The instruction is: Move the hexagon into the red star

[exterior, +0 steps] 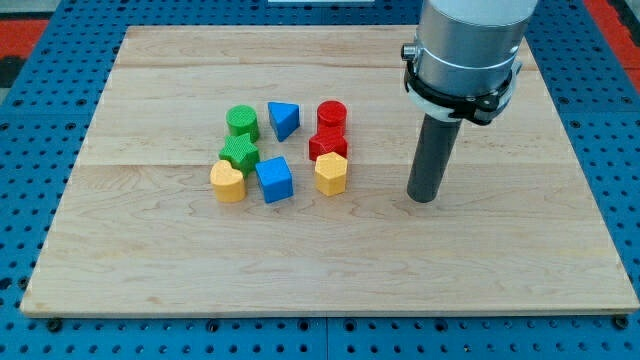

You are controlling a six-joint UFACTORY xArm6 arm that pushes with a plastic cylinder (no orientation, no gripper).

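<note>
The yellow hexagon [331,173] stands near the board's middle, touching the lower edge of the red star [327,145]. A red cylinder [331,115] sits just above the star. My tip [424,197] rests on the board to the right of the hexagon, roughly two block-widths of bare wood between them, and slightly lower in the view. It touches no block.
Left of these stand a blue triangle [284,119], a green cylinder [242,122], a green star [239,152], a yellow heart [228,181] and a blue cube [274,180]. The wooden board [500,250] lies on a blue pegboard. The arm's grey body hangs over the view's top right.
</note>
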